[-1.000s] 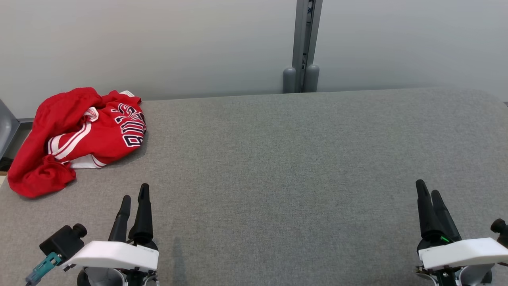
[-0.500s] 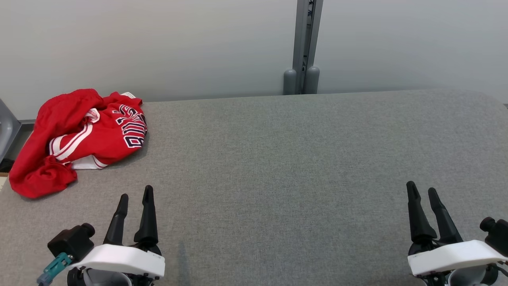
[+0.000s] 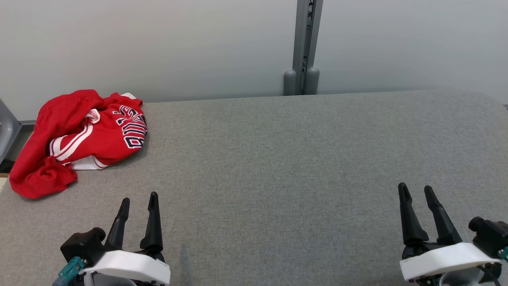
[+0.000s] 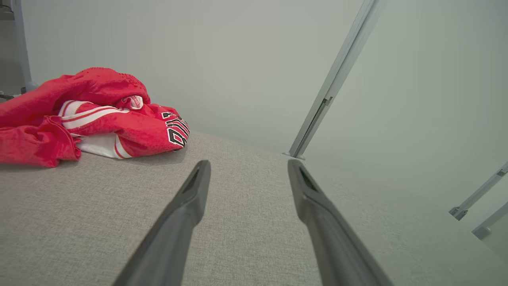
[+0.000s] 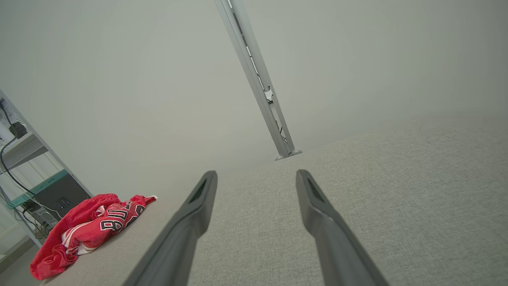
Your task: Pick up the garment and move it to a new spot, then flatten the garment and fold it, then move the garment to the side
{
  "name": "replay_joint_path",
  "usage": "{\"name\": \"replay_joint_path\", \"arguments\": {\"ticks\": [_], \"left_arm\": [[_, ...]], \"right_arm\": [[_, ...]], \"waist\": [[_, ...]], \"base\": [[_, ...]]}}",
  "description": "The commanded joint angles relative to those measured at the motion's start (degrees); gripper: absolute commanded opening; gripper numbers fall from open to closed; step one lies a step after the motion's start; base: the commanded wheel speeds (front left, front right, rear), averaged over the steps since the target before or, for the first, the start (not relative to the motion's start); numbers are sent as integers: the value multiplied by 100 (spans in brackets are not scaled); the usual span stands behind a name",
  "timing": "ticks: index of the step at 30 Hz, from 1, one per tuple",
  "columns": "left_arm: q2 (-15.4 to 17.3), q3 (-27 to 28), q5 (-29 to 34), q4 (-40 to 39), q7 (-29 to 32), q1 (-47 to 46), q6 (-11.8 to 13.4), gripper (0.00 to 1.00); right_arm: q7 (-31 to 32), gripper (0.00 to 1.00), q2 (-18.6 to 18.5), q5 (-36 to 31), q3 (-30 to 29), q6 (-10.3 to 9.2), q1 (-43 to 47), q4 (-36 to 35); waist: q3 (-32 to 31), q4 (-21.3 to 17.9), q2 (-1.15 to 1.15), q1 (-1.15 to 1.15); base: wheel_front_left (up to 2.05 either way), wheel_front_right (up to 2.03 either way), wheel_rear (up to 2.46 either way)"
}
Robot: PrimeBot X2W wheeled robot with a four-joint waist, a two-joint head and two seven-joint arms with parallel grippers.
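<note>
Red garment (image 3: 79, 139) lay crumpled at the far left corner of the grey felt table (image 3: 278, 159). Left gripper (image 3: 139, 197) was near it, fingers spread, holding nothing. Right gripper (image 3: 415, 186) was well apart from it, likewise spread and empty. Step in hand, by my judgement: the pickup. Left arm best placed (pinch a raised ridge, not the flat lettering); lift clear before carrying toward the middle.

A robotics lab or test bay. A wide table (image 3: 278, 159) covered in grey felt stands against bare pale wall panels (image 3: 158, 39), joined at twelve o'clock by a metal post (image 3: 304, 39). At nine o'clock in the right wrist view, a shelf rack (image 5: 24, 149) holds cables (image 5: 10, 174) and a dark box (image 5: 59, 194) (possibly electronics).
</note>
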Motion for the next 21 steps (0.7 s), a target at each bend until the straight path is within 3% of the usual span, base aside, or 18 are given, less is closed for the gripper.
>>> {"name": "replay_joint_path", "arguments": {"ticks": [1, 21], "left_arm": [[39, -2, 164, -23, -54, -9, 43, 100], [50, -32, 1103, 138, -316, 52, 137, 100]], "right_arm": [[-71, 100, -51, -158, 2, 10, -12, -80], [-333, 100, -67, -1223, 123, 12, 34, -20]], "waist": [[0, 0, 0, 0], [6, 4, 0, 0]], "base": [[0, 0, 0], [0, 0, 0]]}}
